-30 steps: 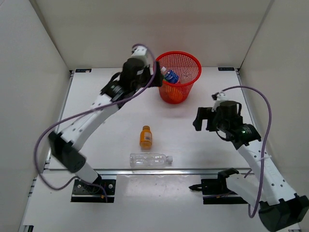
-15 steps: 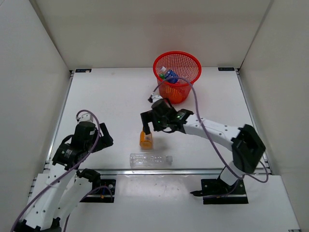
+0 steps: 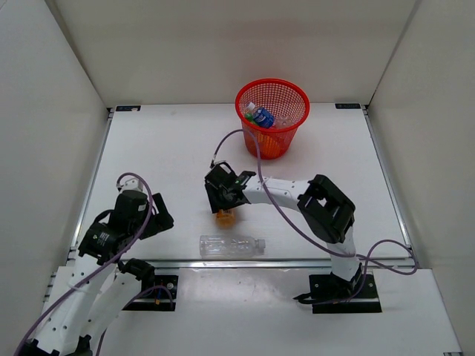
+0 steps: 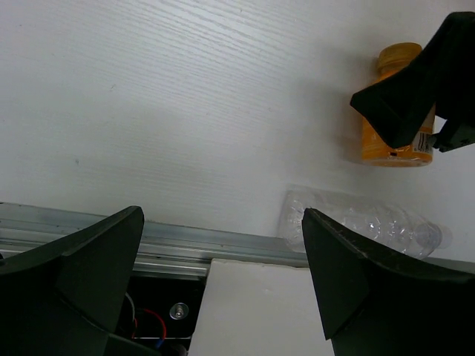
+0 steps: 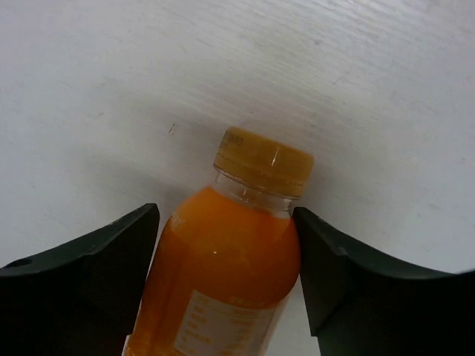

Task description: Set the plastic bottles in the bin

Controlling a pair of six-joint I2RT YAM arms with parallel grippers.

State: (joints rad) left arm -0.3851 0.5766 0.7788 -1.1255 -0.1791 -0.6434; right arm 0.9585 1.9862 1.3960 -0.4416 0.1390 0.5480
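The white surface (image 3: pixel 163 148) carries everything. At its far edge, a little right of centre, stands the bin (image 3: pixel 269 142), a round red mesh basket that narrows toward its base, upright and open at the top.

The right arm (image 3: pixel 286 191) reaches from its near-right base across to the middle of the surface. The left arm (image 3: pixel 111 233) is folded at the near left, well apart from the bottles.

The long clear bottle (image 3: pixel 230 245) lies on its side close to the near edge, cap pointing right. It is see-through and ribbed, and nothing touches it. The left wrist view shows it (image 4: pixel 356 222) just above the metal rail.

The orange bottle (image 3: pixel 224 217) lies just beyond it, mostly hidden under the right jaws in the top view. The right wrist view shows it closely (image 5: pixel 223 274): bright orange contents, a dull gold cap, a clear neck and a pale label low on the body.

The right jaws stand apart with one dark finger (image 5: pixel 82 259) on each side of the bottle's shoulder, close against it. Whether they press on it cannot be told.

The left jaws are wide apart with nothing between their fingers (image 4: pixel 82 259).

Inside the bin a blue-labelled bottle (image 3: pixel 263 119) lies among others that are too small to make out.
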